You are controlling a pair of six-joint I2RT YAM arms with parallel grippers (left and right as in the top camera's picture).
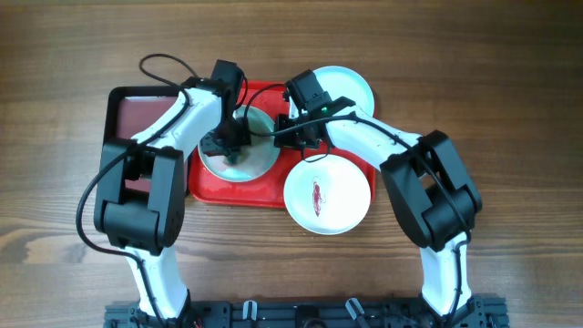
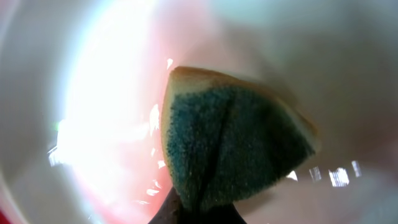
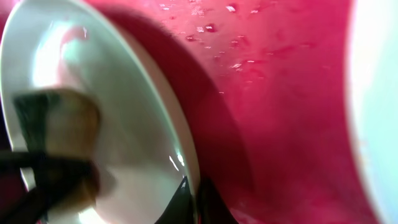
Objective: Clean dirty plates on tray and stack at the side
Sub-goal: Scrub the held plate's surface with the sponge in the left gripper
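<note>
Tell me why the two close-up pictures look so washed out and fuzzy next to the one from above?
Left wrist: white glare floods the plate; the sponge is soft, probably too near the lens. Right wrist: sponge blurred, small glints speckle the tray. Overhead: even light, sharp throughout.

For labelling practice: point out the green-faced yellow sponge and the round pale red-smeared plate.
Green-faced yellow sponge (image 2: 236, 149): left wrist view, on its green scouring face.
Round pale red-smeared plate (image 1: 327, 194): overhead view, its centre, beside the smear.
</note>
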